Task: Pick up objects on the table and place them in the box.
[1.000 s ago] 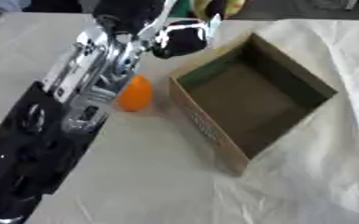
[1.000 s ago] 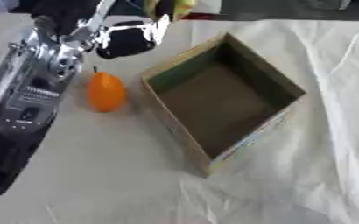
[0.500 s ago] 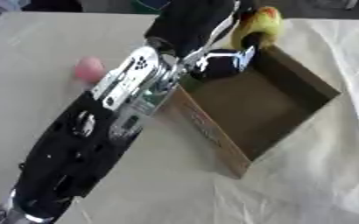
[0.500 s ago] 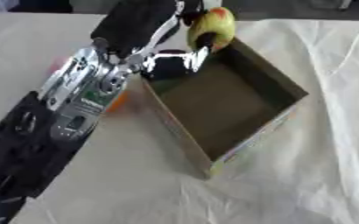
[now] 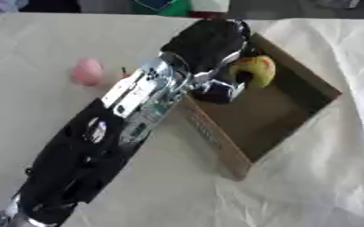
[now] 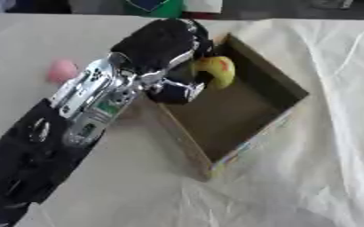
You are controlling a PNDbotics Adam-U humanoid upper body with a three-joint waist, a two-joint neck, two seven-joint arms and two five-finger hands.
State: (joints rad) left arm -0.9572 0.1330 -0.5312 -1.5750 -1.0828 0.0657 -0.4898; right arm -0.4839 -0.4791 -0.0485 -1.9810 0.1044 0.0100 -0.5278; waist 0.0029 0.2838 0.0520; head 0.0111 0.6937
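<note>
My left hand (image 5: pixel 208 44) reaches from the lower left over the open cardboard box (image 5: pixel 294 115), its fingers curled round a yellow fruit with a red patch (image 5: pixel 255 71). The fruit hangs above the box's inner floor near the far left wall. A pink rounded object (image 5: pixel 87 71) lies on the table left of my arm. A sliver of orange (image 5: pixel 126 75) shows at the arm's left edge, mostly hidden. The right hand shows in neither view.
A white cloth (image 5: pixel 325 177) covers the table, wrinkled to the right of the box. Green and white items (image 6: pixel 169 6) stand at the far edge. My left forearm (image 5: pixel 100 150) crosses the lower left of the table.
My left hand has lowered the yellow fruit from above the box's far corner to over its inside. The orange object is now mostly hidden behind my arm.
</note>
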